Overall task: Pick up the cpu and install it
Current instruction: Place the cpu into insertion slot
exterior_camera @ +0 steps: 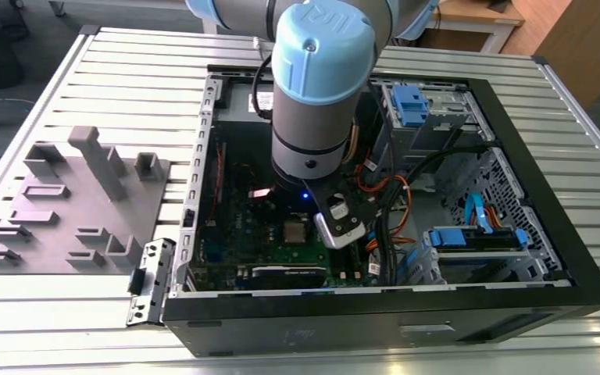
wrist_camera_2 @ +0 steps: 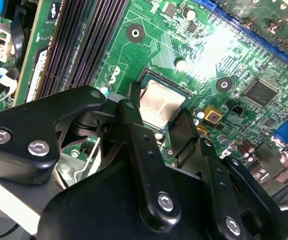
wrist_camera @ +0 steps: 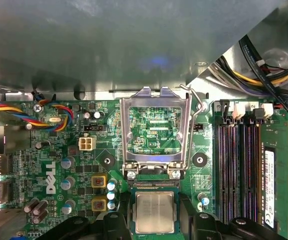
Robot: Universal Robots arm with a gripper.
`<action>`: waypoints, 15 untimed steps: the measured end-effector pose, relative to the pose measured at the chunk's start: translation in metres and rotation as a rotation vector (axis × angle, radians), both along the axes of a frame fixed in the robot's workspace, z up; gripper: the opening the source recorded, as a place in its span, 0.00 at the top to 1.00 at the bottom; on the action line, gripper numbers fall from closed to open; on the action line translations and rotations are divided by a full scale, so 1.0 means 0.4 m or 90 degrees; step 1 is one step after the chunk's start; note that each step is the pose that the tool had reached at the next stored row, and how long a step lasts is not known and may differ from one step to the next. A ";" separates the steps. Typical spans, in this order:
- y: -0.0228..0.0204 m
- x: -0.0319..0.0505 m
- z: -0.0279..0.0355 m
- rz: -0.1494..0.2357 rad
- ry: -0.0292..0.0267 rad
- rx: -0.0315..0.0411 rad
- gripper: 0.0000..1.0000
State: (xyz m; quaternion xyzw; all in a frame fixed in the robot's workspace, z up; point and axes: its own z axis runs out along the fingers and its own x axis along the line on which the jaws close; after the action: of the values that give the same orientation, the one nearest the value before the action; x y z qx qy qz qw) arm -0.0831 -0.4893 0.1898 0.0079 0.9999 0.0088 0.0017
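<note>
Gripper point(wrist_camera: 155, 226) partly open: 2 black fingers point(wrist_camera: 114, 222) straddle the cpu point(wrist_camera: 155, 212), 1 on each side, with socket rim showing between each finger and the chip. Cpu lies flat in the black socket point(wrist_camera: 132, 207), pale metal top up, on the green motherboard point(wrist_camera: 43, 150). Second wrist view gives the same reading, chip framed between the 2 fingers. Just beside the socket, the silver load frame point(wrist_camera: 125, 130) is swung open, green board visible through its hollow middle, and its wire lever point(wrist_camera: 200, 106) is raised alongside. Dark memory slots point(wrist_camera: 236, 170) run parallel on the lever's side. In the exterior view, the arm point(exterior_camera: 316, 94) reaches down into the open computer case point(exterior_camera: 550, 289), which lies on a slatted metal table point(exterior_camera: 123, 70). Grey fixture tray point(exterior_camera: 71, 203) sits just beside the case, on the exterior view's left.
</note>
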 end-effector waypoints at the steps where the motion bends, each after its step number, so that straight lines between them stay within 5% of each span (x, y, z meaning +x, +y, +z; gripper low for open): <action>1: 0.000 0.000 0.001 0.000 -0.0001 0.0003 0.53; 7: -0.002 0.000 0.001 0.001 -0.0015 0.0106 0.53; 15: -0.006 0.000 -0.001 0.001 -0.0019 0.0112 0.53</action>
State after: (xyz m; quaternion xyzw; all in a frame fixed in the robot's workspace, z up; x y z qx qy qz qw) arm -0.0832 -0.4916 0.1894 0.0069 0.9998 0.0176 0.0031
